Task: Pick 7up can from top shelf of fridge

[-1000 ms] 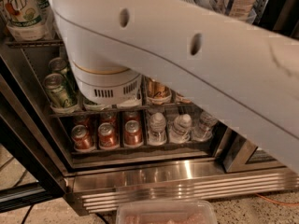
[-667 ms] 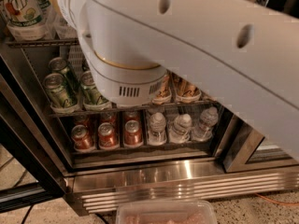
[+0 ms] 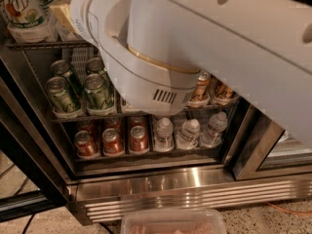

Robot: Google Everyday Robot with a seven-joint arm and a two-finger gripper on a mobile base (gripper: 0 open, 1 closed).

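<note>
The 7up can (image 3: 22,9), white with green lettering, stands at the far top left on the top shelf (image 3: 44,44), whose dark front rail shows below it. The can's top is cut off by the frame. The fridge (image 3: 195,191) fills the view, with its steel base grille at the bottom. My white arm (image 3: 195,48) crosses the upper view from the right and hides most of the top shelf. My gripper is partly in view at the upper left; its tan part shows beside the arm's big round joint (image 3: 146,82).
Short green cans (image 3: 80,89) stand on the rack below the top shelf, gold cans (image 3: 202,89) to their right. Copper-red cans (image 3: 112,140) and water bottles (image 3: 187,133) fill the lowest rack. A clear plastic tub (image 3: 173,222) sits at the bottom edge. The door frame (image 3: 258,145) stands at right.
My arm has swung up and to the right across the view, uncovering the short green cans on the middle rack. The 7up can has not moved.
</note>
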